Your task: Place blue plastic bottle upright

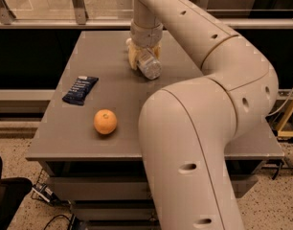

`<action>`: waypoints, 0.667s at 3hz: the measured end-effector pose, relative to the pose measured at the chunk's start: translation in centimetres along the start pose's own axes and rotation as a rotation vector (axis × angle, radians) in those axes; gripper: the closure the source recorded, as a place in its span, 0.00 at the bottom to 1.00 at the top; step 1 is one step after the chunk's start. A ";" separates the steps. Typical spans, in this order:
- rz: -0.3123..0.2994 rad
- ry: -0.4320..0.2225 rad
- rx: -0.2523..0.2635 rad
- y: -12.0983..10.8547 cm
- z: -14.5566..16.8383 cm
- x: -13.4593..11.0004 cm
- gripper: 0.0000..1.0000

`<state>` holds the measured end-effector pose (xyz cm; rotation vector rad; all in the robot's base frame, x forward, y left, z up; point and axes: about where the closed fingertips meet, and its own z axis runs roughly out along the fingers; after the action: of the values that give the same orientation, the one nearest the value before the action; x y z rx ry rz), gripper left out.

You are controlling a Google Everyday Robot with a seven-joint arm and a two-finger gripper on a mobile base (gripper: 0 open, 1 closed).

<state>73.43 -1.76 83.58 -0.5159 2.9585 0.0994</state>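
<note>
The blue plastic bottle (149, 65) is clear and faintly bluish. It sits between the yellowish fingers (132, 56) of my gripper (144, 57) at the far middle of the grey table (113, 95). It is tilted, with its round end facing the camera and resting on the tabletop. The gripper hangs from the wrist above and is shut on the bottle. The bottle's cap peeks out at the left of the gripper.
An orange (105, 121) lies near the table's front left. A dark blue snack-bar wrapper (80, 89) lies at the left. My large arm covers the right side of the table. A railing and glass run behind the far edge.
</note>
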 end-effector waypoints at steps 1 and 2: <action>-0.001 -0.009 -0.002 0.1 0.0 -0.4 1.00; -0.001 -0.009 -0.002 0.1 0.0 -0.4 1.00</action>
<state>73.74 -1.55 83.61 -0.5151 2.9499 0.1037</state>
